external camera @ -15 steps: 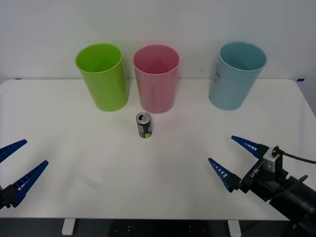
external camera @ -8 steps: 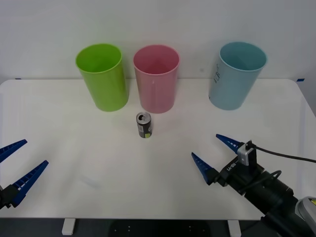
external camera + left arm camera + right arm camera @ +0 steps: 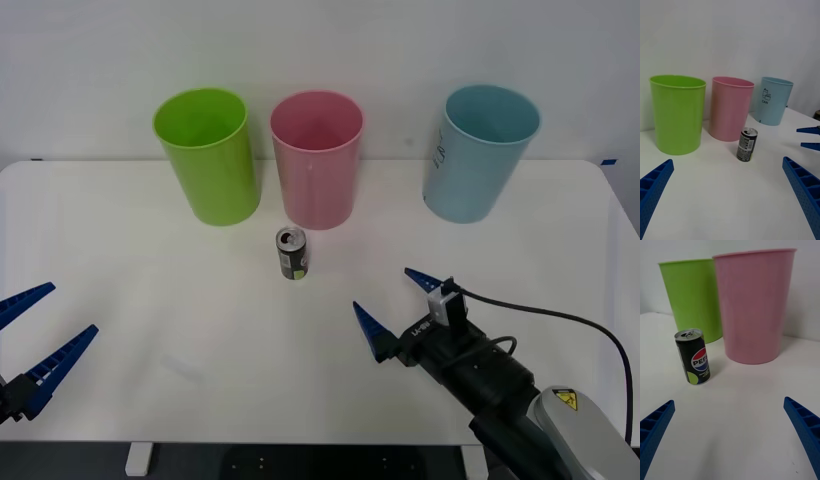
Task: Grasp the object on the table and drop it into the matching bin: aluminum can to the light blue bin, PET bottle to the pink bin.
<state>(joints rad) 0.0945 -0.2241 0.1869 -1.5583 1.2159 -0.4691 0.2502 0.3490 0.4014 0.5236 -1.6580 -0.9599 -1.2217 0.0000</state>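
Note:
A small dark aluminum can with a silver top stands upright on the white table, just in front of the pink bin. The light blue bin stands at the back right. My right gripper is open, low over the table, to the right of the can and nearer to me, with a clear gap between them. In the right wrist view the can stands ahead of the open fingers, before the pink bin. My left gripper waits open at the near left edge; its wrist view shows the can.
A lime green bin stands at the back left, beside the pink one. The three bins line the table's far side. A black cable trails from the right wrist. Bare tabletop lies between the can and both grippers.
My right gripper has moved left and forward across the table toward the can, staying open. The can, the bins and the left arm have not moved.

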